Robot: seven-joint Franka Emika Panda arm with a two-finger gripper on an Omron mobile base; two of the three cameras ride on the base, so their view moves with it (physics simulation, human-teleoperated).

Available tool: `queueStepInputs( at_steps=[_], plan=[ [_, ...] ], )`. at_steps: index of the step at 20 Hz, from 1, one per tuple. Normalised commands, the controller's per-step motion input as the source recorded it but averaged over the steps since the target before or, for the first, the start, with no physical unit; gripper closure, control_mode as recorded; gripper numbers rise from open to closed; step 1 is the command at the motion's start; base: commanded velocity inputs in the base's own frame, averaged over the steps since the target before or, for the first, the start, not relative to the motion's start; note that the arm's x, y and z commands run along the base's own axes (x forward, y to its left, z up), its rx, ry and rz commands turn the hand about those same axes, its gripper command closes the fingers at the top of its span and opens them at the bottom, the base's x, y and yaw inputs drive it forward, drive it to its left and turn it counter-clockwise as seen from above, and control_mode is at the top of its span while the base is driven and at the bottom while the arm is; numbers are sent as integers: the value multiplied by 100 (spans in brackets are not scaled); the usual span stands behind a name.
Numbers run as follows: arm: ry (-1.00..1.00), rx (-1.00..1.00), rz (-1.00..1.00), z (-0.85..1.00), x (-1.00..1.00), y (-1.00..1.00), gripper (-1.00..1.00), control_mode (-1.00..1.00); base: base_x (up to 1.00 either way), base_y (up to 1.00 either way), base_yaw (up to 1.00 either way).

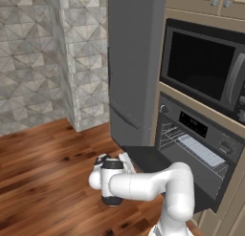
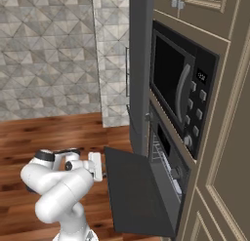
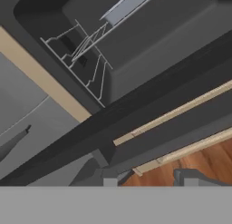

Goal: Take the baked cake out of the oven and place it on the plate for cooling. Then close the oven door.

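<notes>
Hand (image 1: 125, 159) on the white arm sat low, just at the front edge of the wide dark glass-fronted oven door (image 2: 134, 191), which hung open, dropped flat out from the cabinet. In the hand view the two dark fingertips (image 3: 108, 177) stood at the door's edge; whether they pinched the handle bar I couldn't tell. Fingers were well apart.

Open wooden floor (image 1: 43, 173) lay to the left of the arm and door, free room on that side. To the right, the tan cabinet face (image 2: 219, 186) ran straight up beside the door.

Behind the door, the built-in black and steel oven (image 1: 194, 144) stood open, wire racks (image 1: 170, 134) along the cavity wall. A pale grey rectangular tray (image 1: 201, 151) lay on the upper rack, near its front edge. The small dark reddish-brown cake couldn't be made out in the dark cavity.

Above the oven, the black microwave with dark window (image 1: 203, 70). Left of the cabinet, the tall grey fridge (image 1: 134, 63), its side close to the door's left edge. Farther back, the patterned grey tile wall (image 1: 43, 53).
</notes>
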Motion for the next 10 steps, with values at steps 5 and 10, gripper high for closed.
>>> queueStepInputs(
  at_steps=[5,10],
  plan=[
    [0,3,-5,7,73,-100,-100,-100,0,0,0],
    [0,7,-7,11,74,-100,-100,-100,0,0,0]
  ],
)
